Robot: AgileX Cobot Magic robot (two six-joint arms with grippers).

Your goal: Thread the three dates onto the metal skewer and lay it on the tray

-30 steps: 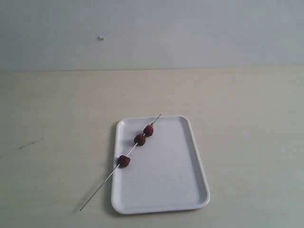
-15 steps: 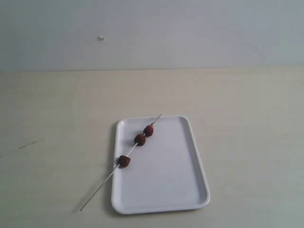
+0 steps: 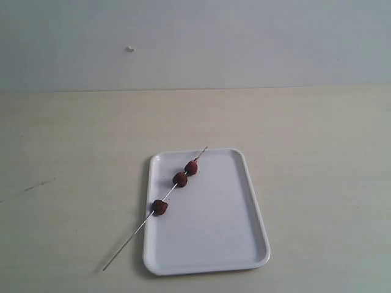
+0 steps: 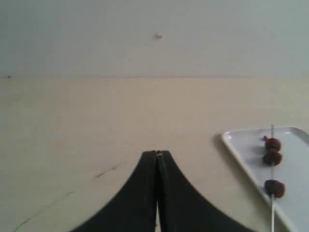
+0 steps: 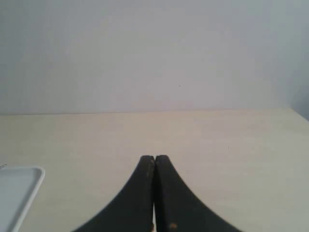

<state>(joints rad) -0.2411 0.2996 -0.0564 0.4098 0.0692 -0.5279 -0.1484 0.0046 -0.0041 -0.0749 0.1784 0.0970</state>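
Both your grippers are closed.
Your left gripper (image 4: 156,153) has its two black fingers (image 4: 137,198) pressed together at the tips, with a thin gap lower down. Your right gripper (image 5: 154,157) shows the same pose: its curved black fingers (image 5: 175,198) meet at the tips, and one carries small orange specks near its base.

Loads of open table (image 3: 317,183) on every side of the white tray (image 3: 214,226), so coming in is easy. The only snag is the metal skewer (image 3: 131,241), which lies slantwise over the tray's left rim (near end poking out past it) with three dates (image 3: 179,179) on it. The tray's right half is bare.
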